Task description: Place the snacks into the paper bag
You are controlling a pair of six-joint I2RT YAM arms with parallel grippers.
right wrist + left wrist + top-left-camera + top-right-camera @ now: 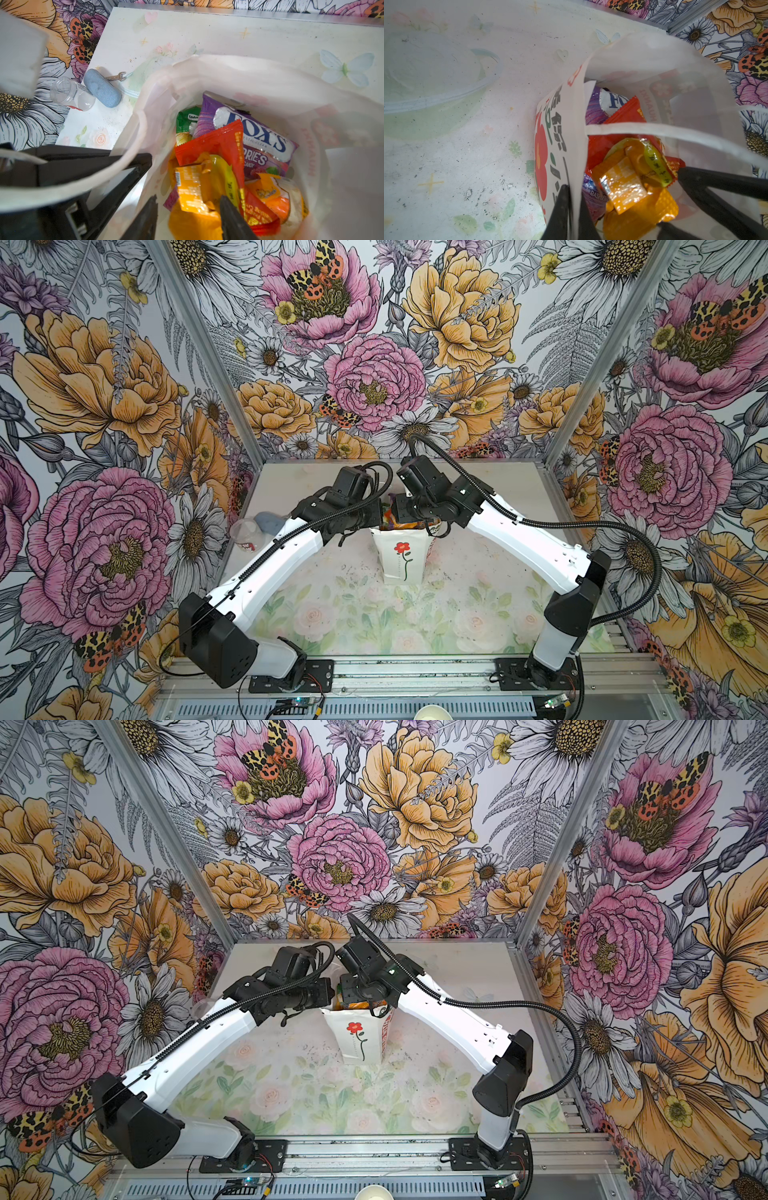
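The white paper bag (401,558) (360,1038) with the red flower stands upright mid-table in both top views. Inside lie snacks: a purple packet (251,133), a red one (214,143), a green one (185,122) and small orange ones (191,187) (623,182). My left gripper (572,192) is shut on the bag's side wall at the rim, one finger outside and one inside. My right gripper (189,197) hangs in the bag's mouth, open. An orange packet sits between its spread fingers, blurred at its lower end.
Near the table's far left edge lie a clear plastic cup (70,95) (247,533) on its side, a blue-grey case (101,88) and a small metal wrench (116,76). A clear round plastic piece (436,83) rests on the table beside the bag. One cord handle (654,128) crosses the bag's mouth.
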